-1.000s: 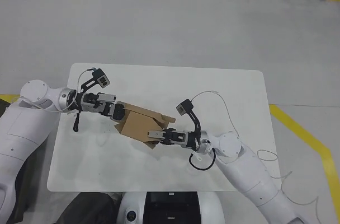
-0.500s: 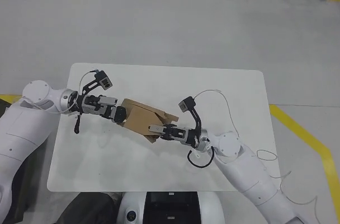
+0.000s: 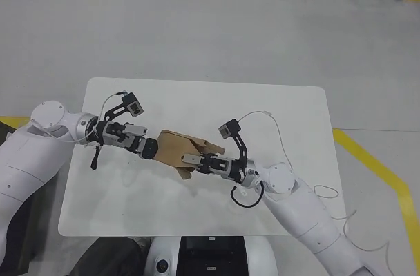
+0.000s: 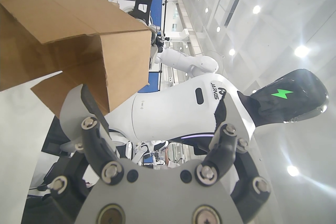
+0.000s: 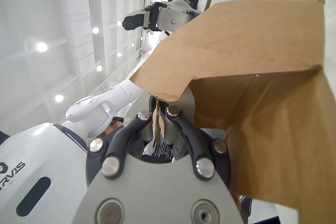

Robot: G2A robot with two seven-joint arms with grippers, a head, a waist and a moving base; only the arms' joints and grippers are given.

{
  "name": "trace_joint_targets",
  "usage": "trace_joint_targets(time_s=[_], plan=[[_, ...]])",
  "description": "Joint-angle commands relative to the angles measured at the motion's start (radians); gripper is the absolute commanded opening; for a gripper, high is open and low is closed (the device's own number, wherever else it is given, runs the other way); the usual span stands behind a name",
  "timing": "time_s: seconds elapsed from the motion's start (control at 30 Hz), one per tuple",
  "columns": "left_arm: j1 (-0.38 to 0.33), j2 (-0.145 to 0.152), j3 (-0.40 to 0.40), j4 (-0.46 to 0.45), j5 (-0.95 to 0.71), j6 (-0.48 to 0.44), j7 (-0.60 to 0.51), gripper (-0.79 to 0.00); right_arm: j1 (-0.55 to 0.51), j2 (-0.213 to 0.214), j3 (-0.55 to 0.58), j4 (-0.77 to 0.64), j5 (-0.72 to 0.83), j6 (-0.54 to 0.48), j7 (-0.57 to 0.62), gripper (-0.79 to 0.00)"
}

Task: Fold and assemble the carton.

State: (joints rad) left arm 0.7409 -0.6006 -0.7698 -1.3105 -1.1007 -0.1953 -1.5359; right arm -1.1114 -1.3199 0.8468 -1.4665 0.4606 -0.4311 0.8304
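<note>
Right jaws clamp the carton (image 3: 175,148) edge; left jaws stand apart beside it.

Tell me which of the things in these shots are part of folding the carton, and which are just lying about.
Part of the job:
carton
right claw, shut on one edge of it
left claw, open at its other end

Just there:
white table
yellow floor line

Carton (image 5: 249,64) edge — tight in right pincer (image 5: 159,118)
</note>
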Motion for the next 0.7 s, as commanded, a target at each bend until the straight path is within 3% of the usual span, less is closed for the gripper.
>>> trace_joint_targets(time_s=[0.0,0.63,0.67], plan=[[-0.012,-0.001,0.016,0.006,-0.01,0.0,0.0,0.0,0.003,-0.003,-0.008,0.006,0.018,-0.004,0.013,-0.785],[-0.1,-0.005,0.132,0.026,-0.105,-0.016,0.0,0.0,0.045,-0.034,-0.04,0.071,0.119,-0.055,0.05,-0.785],[-0.103,-0.005,0.137,0.026,-0.107,-0.019,0.0,-0.142,0.046,-0.035,-0.04,0.075,0.121,-0.057,0.049,-0.785]])
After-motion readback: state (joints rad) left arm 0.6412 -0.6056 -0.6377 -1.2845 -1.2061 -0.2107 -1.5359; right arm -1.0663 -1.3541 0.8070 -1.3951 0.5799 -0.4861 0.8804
